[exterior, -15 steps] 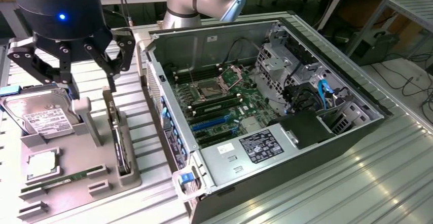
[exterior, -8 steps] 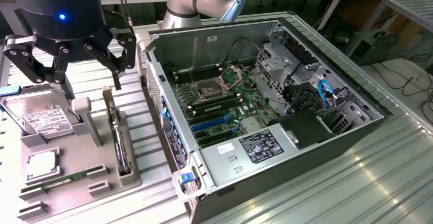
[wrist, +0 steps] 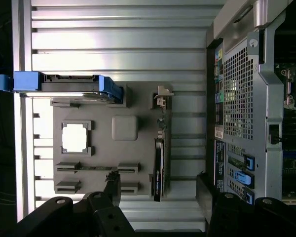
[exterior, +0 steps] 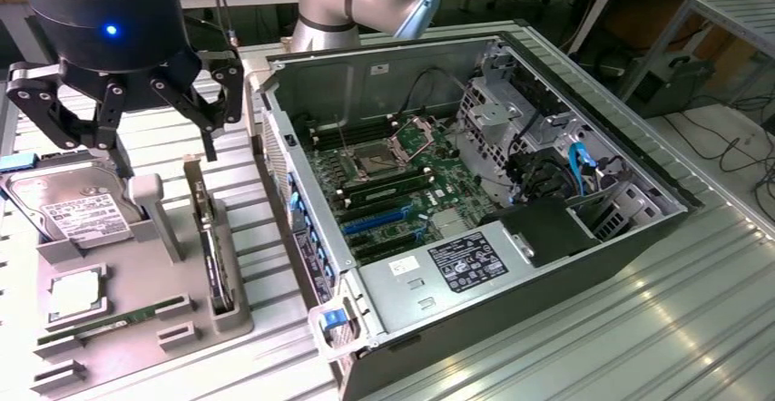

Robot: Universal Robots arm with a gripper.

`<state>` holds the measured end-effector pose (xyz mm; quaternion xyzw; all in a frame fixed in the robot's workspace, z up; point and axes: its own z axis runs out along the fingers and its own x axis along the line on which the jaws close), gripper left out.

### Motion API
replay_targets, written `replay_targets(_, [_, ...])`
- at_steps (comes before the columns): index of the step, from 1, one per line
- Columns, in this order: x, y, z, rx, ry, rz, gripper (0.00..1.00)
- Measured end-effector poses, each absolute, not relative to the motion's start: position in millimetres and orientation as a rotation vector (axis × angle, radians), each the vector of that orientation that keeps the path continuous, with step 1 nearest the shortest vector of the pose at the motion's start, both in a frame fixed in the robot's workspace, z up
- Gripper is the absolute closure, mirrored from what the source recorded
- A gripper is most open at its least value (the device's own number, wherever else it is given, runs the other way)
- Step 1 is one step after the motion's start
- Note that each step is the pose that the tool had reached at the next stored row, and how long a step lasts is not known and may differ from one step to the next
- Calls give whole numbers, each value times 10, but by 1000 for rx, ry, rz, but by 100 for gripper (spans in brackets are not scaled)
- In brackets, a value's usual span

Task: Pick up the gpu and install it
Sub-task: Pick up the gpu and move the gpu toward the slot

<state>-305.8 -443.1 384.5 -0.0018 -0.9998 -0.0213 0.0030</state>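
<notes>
The gpu (exterior: 213, 254) is a thin dark card standing on edge in a slot along the grey holder's (exterior: 163, 278) side nearest the computer case. Seen edge-on in the wrist view, the gpu (wrist: 159, 165) has its silver bracket end farthest from the fingers. My gripper (exterior: 163, 151) hangs above the holder, over the card's far end, open and holding nothing. In the wrist view the gripper (wrist: 159, 193) straddles the card's line, with one dark fingertip (wrist: 113, 187) on each side and wide gaps to the card.
The holder also carries a silver hard drive (exterior: 75, 209) in a blue carrier (wrist: 64, 83), a processor chip (wrist: 75, 138) and a narrow green memory stick (exterior: 109, 322). The open computer case (exterior: 485, 201) lies beside the holder on the exterior view's right, motherboard (exterior: 387, 188) exposed.
</notes>
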Motion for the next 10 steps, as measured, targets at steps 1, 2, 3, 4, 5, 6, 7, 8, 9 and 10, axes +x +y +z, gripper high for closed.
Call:
replay_targets(1, [-3058,-4431,3841,-1,-3135,-66,28])
replay_targets(2, [-3058,-4431,3832,6,-3135,-66,28])
replay_targets(3, [-3058,-4431,3821,17,-3135,-66,28])
replay_targets(4, [-3058,-4431,3812,25,-3134,-66,28])
replay_targets(5, [-3058,-4431,3801,30,-3134,-66,28])
replay_targets(6, [-3058,-4431,3789,31,-3134,-65,28])
replay_targets(7, [-3057,-4431,3776,31,-3134,-65,28])
replay_targets(8, [-3057,-4430,3761,32,-3134,-64,28])
replay_targets(9, [-3056,-4430,3743,32,-3134,-64,28])
replay_targets(10, [-3056,-4429,3737,32,-3134,-64,28])
